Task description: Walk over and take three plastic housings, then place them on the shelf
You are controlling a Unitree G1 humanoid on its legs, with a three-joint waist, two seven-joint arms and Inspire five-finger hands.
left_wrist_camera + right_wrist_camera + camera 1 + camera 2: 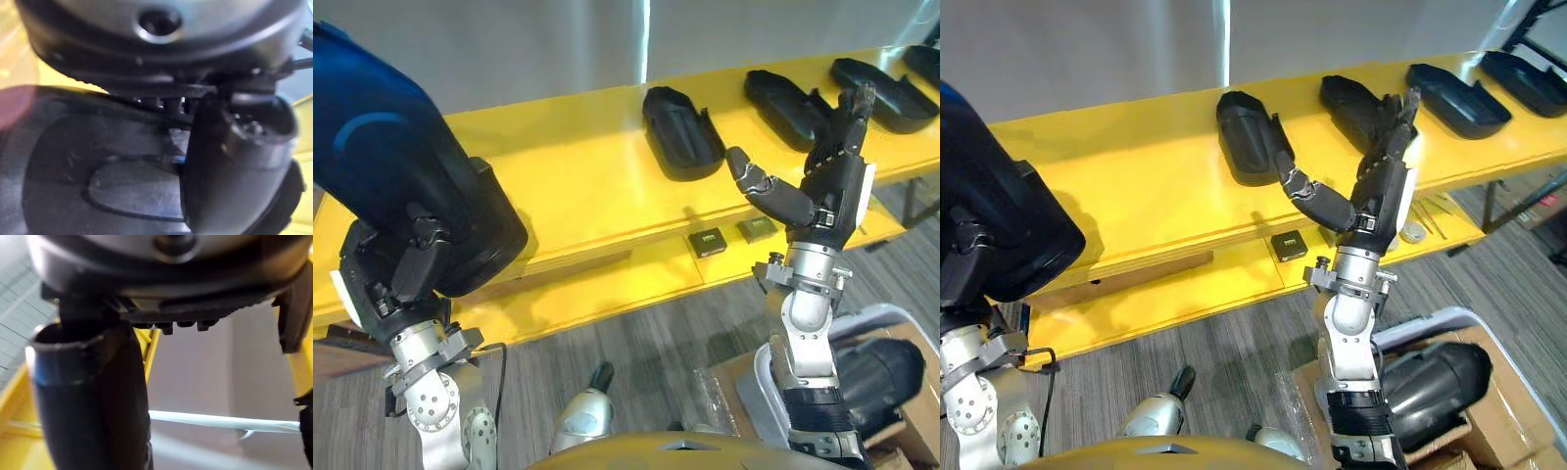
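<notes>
Okay, curling the left hand (396,269) round a big black housing (401,166), laying the thumb (230,161) across its recessed face in the left wrist view, holding it up near the left end of the yellow shelf (578,186). Holding the right hand (827,191) upright just in front of the shelf's front edge, spreading the fingers, gripping nothing. Counting four more housings (788,103) lying in a row along the top board, with the nearest housing (680,132) about mid-shelf, well apart from the held one.

Reading this as the placing step, probably: bringing the held housing over to set down. Next move likely needing a lowering onto the bare board left of that row, levelling the shell and clearing the front edge before loosening the thumb.

Not making out the left fingertips behind the shell, nor any contact with the board. Losing part of the held housing past the picture edge. Guessing at another dark shell (1430,392) lying in a carton (1518,392) down by the right arm, half hidden.
</notes>
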